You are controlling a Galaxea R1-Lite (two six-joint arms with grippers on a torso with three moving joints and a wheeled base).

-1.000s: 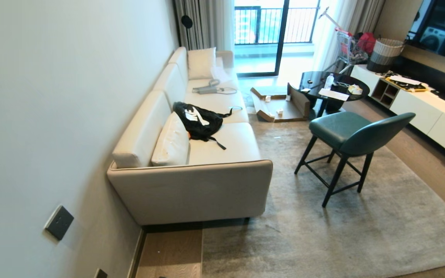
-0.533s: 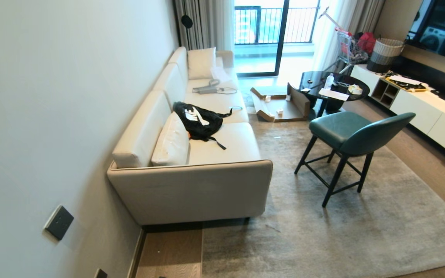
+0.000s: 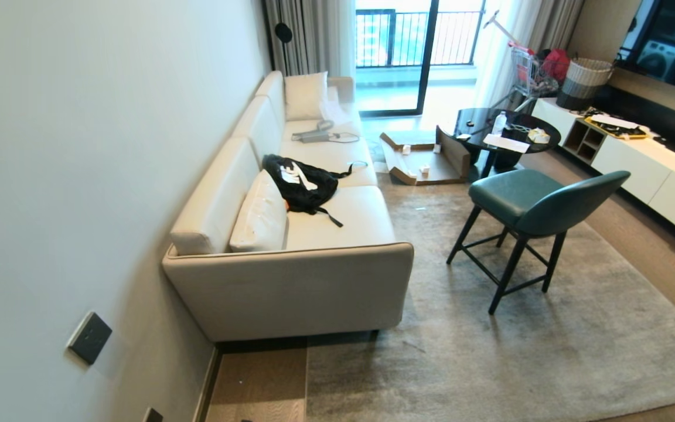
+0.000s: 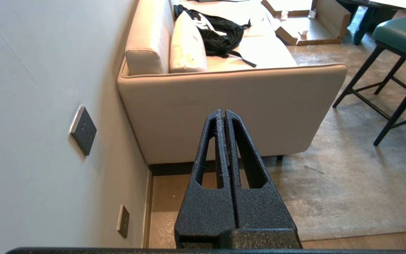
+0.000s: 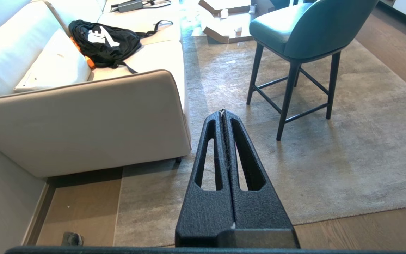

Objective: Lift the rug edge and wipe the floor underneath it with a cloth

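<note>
Low in the right wrist frame's left corner, the small grey terry cloth (image 5: 72, 239) lies on brown plank floor (image 5: 83, 208) beside the pale grey rug edge (image 5: 118, 211), so with both my left gripper (image 4: 223, 113) and right gripper (image 5: 223, 113) pressed closed and empty, I should open one and take the cloth first.

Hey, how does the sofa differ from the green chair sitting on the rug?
The sofa is cream and long, with several seats; the chair is teal and seats one. The sofa sits low, its side along the wall; the chair stands high on thin dark legs, out in the open. The sofa carries a black bag and cushions; the chair's seat is bare. Both stand at least partly on the rug.
</note>
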